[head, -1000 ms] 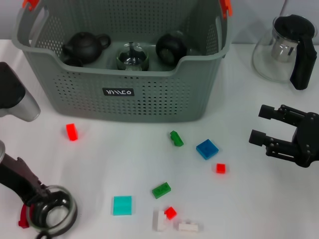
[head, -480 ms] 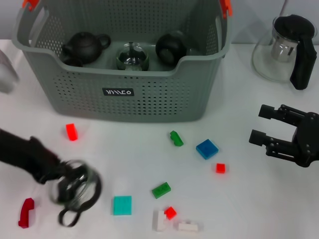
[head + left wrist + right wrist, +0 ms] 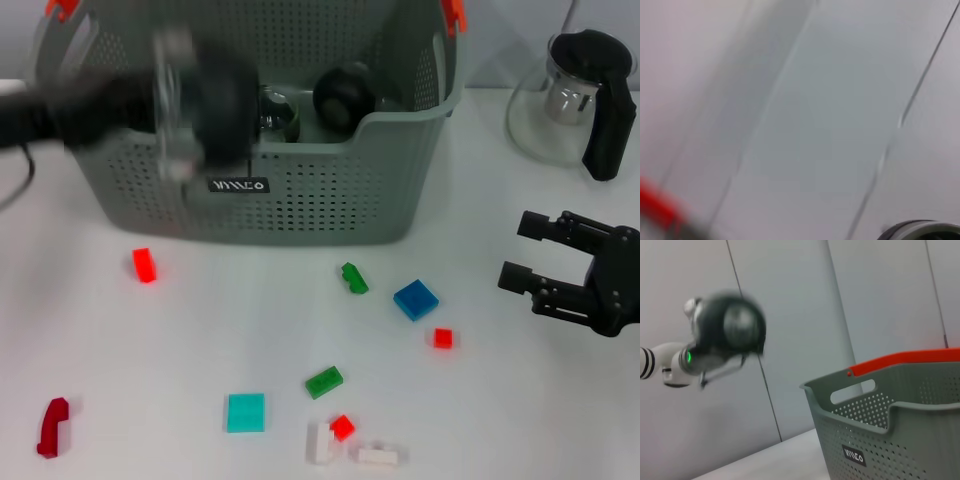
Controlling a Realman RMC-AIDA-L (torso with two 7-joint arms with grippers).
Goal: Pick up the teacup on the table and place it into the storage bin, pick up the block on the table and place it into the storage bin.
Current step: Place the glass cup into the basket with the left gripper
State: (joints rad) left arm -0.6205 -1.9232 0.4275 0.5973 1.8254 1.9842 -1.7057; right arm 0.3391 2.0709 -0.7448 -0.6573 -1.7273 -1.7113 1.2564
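Grey perforated storage bin (image 3: 300, 190) — orange clips (image 3: 455, 12), white table (image 3: 200, 330)

Storage bin (image 3: 300, 190): large grey perforated basket, upright at 12 o'clock on the white table, orange clips (image 3: 455, 14) at its handles, small black label (image 3: 238, 185) on the front wall. Inside, a black round pot (image 3: 345, 95) and a clear glass vessel (image 3: 280, 115) partly hidden.

Teacup (image 3: 175, 105): a blurred glassy shape held up in front of the bin's front-left wall, at 10 o'clock; details not readable.

Blocks loose on the table from 4 to 9 o'clock: red block (image 3: 144, 264), green block (image 3: 353, 278), blue block (image 3: 415, 299), teal block (image 3: 245, 412).
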